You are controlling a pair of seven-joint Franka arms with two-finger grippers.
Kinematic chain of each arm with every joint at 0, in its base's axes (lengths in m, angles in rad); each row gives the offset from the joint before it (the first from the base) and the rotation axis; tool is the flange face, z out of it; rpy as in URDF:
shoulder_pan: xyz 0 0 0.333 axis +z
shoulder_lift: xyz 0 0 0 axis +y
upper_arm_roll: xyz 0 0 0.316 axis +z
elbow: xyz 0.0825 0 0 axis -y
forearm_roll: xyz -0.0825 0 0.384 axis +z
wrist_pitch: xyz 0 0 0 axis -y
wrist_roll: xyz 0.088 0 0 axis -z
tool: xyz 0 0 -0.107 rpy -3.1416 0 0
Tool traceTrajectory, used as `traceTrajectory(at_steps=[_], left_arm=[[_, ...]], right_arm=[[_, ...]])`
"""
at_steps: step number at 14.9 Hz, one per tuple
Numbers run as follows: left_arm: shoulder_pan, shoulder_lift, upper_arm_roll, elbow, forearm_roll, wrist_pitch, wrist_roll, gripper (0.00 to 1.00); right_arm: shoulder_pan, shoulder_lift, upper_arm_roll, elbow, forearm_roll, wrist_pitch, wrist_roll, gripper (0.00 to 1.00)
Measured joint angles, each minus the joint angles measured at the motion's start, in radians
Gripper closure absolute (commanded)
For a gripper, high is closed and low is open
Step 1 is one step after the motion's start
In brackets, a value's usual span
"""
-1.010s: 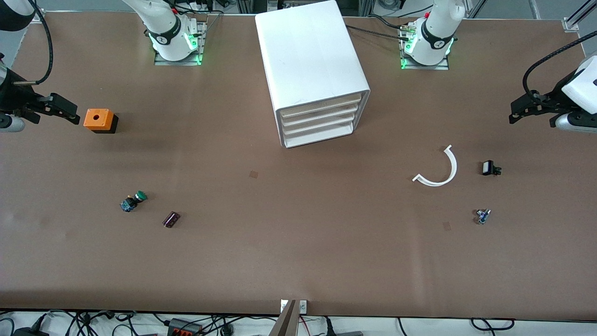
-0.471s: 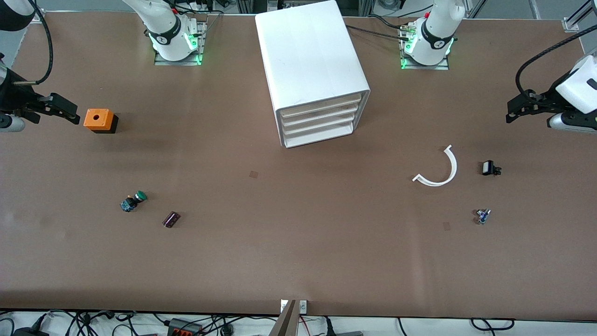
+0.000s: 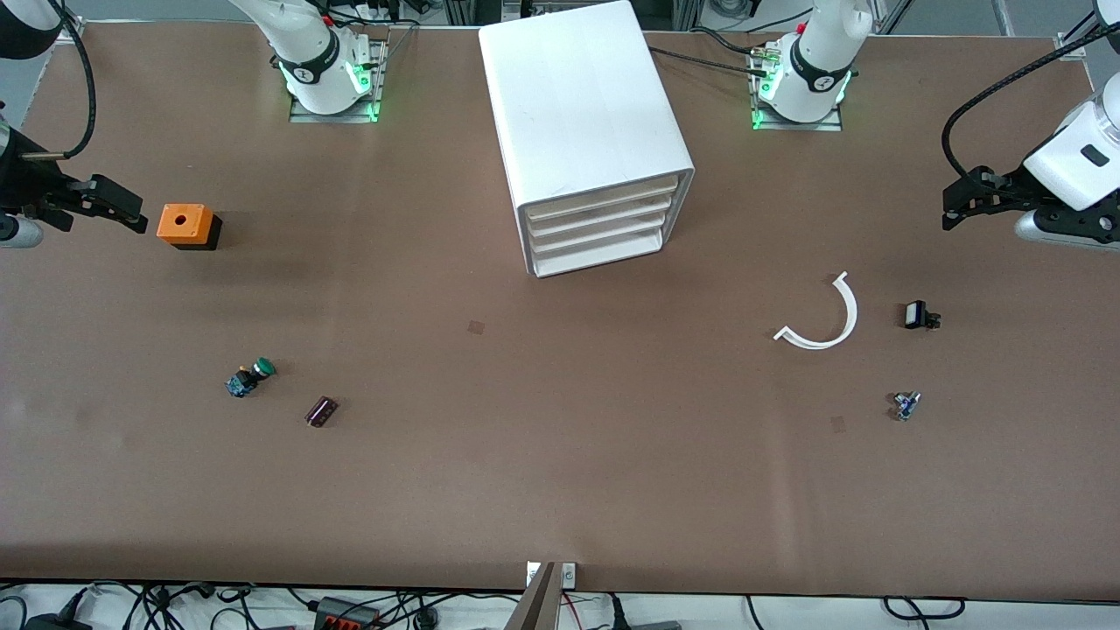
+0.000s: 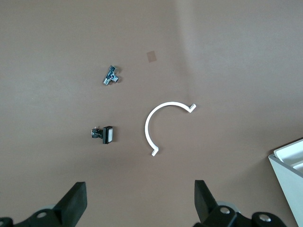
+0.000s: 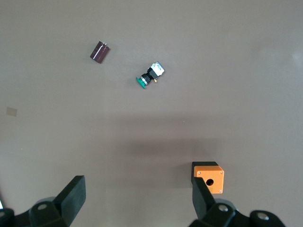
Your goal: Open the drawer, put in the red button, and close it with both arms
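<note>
- Drawers (image 3: 597,220) sit shut in a white cabinet (image 3: 577,96), upper middle of the front view, between the arm bases.
- Red button: I cannot tell it among the small parts on the table (image 3: 560,490).
- Left gripper (image 3: 958,208) hangs over the table's left-arm end, jaws wide apart, holding nothing; a white arc (image 4: 150,124) lies below it.
- Right gripper (image 3: 122,208) hangs over the right-arm end, jaws wide, empty, by an orange cube (image 3: 184,224).
- Green button (image 3: 252,377) lies lower in the frame than the cube.
</note>
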Motion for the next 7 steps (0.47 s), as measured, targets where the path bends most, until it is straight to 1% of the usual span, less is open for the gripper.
traceTrajectory(at_steps=[7], left_arm=[[0.006,0.0,0.0,0.0,-0.017,-0.017,0.0,0.0]], right_arm=[[0.006,0.0,0.001,0.0,0.0,0.0,0.0,0.0]])
